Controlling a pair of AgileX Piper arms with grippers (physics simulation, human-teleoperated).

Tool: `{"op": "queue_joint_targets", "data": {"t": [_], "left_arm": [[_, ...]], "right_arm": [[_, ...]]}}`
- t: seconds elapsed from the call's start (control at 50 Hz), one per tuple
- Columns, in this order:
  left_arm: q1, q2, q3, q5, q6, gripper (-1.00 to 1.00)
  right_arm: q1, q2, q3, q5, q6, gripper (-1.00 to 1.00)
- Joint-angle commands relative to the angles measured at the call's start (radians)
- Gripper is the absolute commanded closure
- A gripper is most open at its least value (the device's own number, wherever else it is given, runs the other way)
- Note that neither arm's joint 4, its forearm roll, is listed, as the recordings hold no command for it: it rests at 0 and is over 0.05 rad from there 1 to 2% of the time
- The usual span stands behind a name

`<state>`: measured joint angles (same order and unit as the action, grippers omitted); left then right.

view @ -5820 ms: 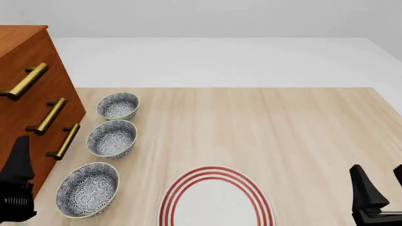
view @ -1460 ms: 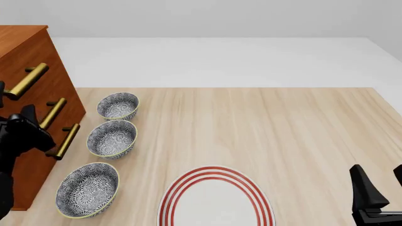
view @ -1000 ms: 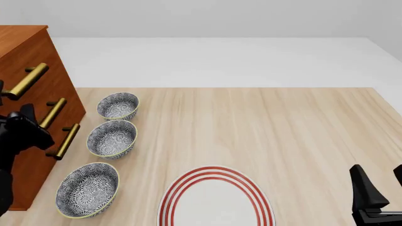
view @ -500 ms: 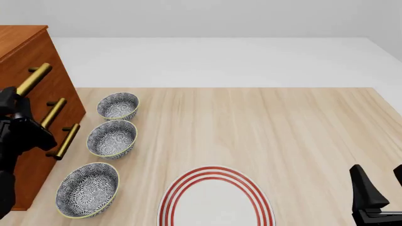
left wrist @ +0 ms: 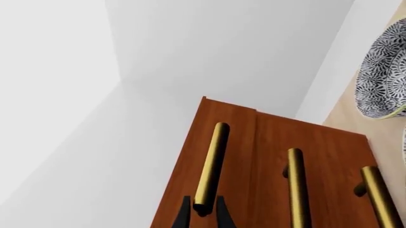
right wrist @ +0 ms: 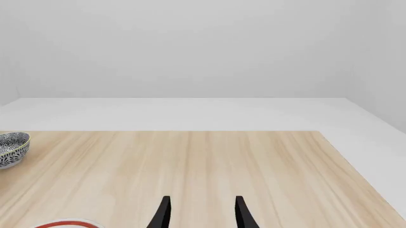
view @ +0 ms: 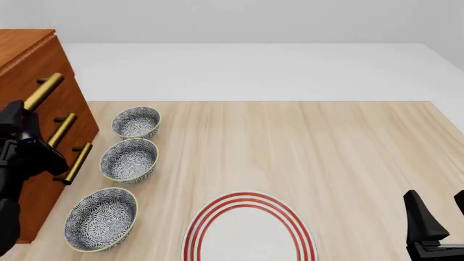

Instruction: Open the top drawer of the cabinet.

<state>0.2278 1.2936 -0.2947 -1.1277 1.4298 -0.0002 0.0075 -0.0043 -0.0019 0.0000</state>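
Note:
The cabinet [view: 81, 124] stands at the table's left edge, its three brass handles facing the bowls. The top drawer [view: 42, 61] carries the uppermost brass bar handle [view: 45, 91]. My left gripper [view: 19, 112] is at that handle's near end. In the left wrist view the top drawer [left wrist: 236, 142] and its handle [left wrist: 212, 161] fill the middle, and my left gripper [left wrist: 203, 213] has a black finger pressed on each side of the bar's end. My right gripper [view: 437, 215] stands open above the table's near right corner, and in its own view the right gripper [right wrist: 201, 213] holds nothing.
Three patterned bowls [view: 136, 122] [view: 129, 160] [view: 101, 218] stand in a row just right of the cabinet. A white plate with red rings [view: 249, 228] lies at the near middle. The two lower brass handles [left wrist: 297, 190] [left wrist: 381, 197] run beside the top one.
My left gripper rose from the near left to the top handle and closed on its end. In the last half second handle and gripper shifted slightly right, out from the cabinet. The right arm stayed still.

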Motion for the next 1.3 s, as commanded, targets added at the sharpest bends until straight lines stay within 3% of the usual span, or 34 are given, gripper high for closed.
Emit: {"op": "queue_joint_targets", "data": {"t": [0.02,1.3], "left_arm": [[-0.008,-0.023,0.012,0.015,0.024,1.00],[-0.088,-0.106,0.034,0.073,0.043,1.00]], "right_arm": [[0.000,0.000,0.000,0.000,0.000,-1.00],[0.000,0.000,0.000,0.000,0.000,-1.00]]}}
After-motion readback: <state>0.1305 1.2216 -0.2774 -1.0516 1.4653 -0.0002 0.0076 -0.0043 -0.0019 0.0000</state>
